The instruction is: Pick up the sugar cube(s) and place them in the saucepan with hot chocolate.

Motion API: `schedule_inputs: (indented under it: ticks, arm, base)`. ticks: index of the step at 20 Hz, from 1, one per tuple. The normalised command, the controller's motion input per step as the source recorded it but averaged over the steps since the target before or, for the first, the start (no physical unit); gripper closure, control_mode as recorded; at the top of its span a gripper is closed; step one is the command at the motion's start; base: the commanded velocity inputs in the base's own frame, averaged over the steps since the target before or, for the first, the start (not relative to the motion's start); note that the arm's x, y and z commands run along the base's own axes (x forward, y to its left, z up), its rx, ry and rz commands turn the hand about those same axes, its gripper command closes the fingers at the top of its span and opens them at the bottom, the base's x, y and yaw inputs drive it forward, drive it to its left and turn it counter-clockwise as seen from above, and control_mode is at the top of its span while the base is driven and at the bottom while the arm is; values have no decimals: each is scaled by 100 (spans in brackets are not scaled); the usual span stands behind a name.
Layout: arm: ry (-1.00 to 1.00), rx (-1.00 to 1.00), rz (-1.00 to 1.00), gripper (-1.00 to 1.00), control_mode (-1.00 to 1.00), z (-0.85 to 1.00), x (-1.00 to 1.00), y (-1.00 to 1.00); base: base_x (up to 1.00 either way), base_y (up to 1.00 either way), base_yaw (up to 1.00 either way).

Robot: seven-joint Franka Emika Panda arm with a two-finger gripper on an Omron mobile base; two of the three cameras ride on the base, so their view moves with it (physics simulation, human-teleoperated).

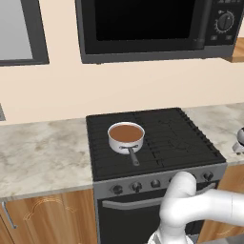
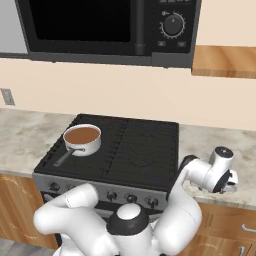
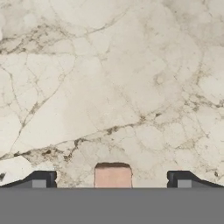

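Note:
The saucepan (image 1: 126,137) (image 2: 82,138) is small, of silver metal, and holds brown hot chocolate. It stands on the front left burner of the black stovetop (image 1: 186,138) (image 2: 140,150), its dark handle pointing toward the front. My gripper (image 3: 112,180) (image 2: 229,184) (image 1: 239,145) hangs low over the marble counter to the right of the stove, pointing down. In the hand view a pale tan sugar cube (image 3: 113,176) lies on the counter between the two fingertips (image 3: 42,179). The jaws are open, with a gap on each side of the cube.
A black microwave (image 1: 152,26) (image 2: 105,25) hangs above the stove. The marble counter (image 1: 43,152) (image 2: 20,135) runs on both sides of it. A wooden shelf (image 2: 225,61) juts from the wall at the right, above the gripper.

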Motion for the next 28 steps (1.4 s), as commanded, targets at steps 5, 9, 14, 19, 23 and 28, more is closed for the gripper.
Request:
schedule_inputs:
  ticks: [5, 9, 14, 19, 23, 28]
  arm:
    - [0, 0, 0, -100, -100, -14, 8, 0]
    - [0, 1, 0, -100, -100, -3, 0, 0]
    - [0, 2, 0, -100, -100, -5, 0, 0]
    - [0, 1, 0, 100, -100, -3, 0, 0]
    - [0, 0, 0, 100, -100, 0, 0, 0]
    - [0, 0, 0, 100, -100, 0, 0, -5]
  base:
    - [0, 0, 0]
    - [0, 0, 0]
    - [0, 0, 0]
    - [0, 0, 0]
    - [0, 0, 0]
    - [0, 0, 0]
